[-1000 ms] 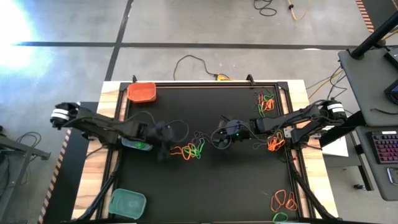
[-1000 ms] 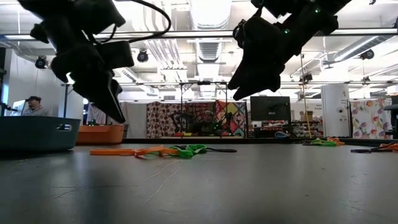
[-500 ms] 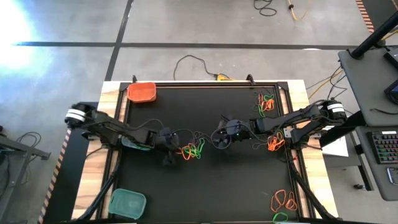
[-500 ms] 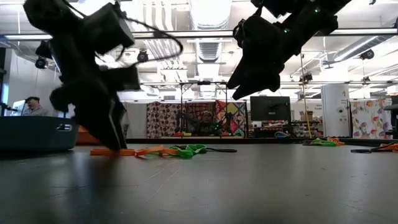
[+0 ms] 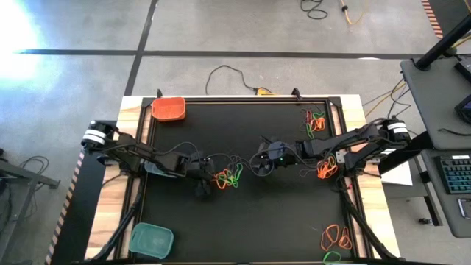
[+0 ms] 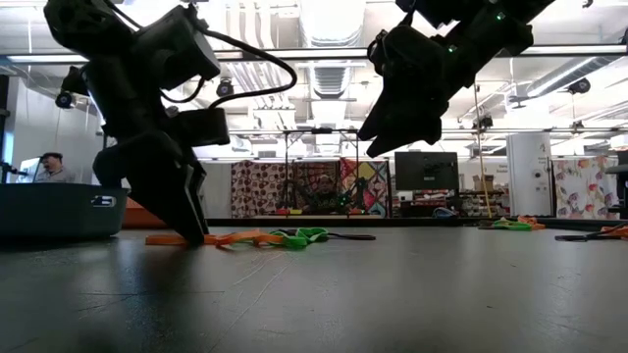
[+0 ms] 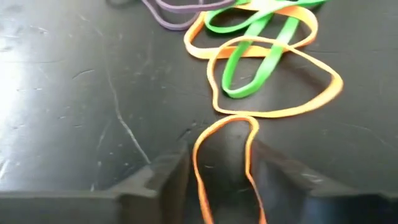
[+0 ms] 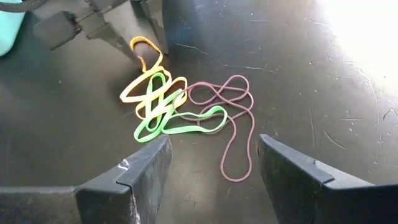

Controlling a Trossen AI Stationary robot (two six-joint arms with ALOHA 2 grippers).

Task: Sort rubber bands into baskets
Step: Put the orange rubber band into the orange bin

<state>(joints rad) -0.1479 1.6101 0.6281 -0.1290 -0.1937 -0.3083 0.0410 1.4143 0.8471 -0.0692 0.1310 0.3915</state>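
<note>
Left gripper [image 5: 203, 188] is down at the black table [image 5: 250, 221], at the left end of the tangle of rubber bands [image 5: 227, 177] in the middle. In the left wrist view its two dark fingers [image 7: 163, 182] stand on either side of an orange rubber band [image 7: 225, 163], whose narrow loop runs between them, with its long axis along the gripper's own pointing direction. The fingers are part way closed around the loop; I cannot tell if they already press it. This band touches a larger orange loop [image 7: 280, 78] that lies over a green band [image 7: 258, 62] farther ahead, so a lift may drag them too.

Right gripper [image 5: 263, 163] hangs above the table on the other side of the same tangle, with fingers spread and nothing between them. It is higher, so the left arm is the nearer one.

For an orange band the orange basket [image 5: 168, 109] lies at the far left corner, well apart from the left gripper. One teal basket [image 5: 151, 240] is at the near left corner.
</note>
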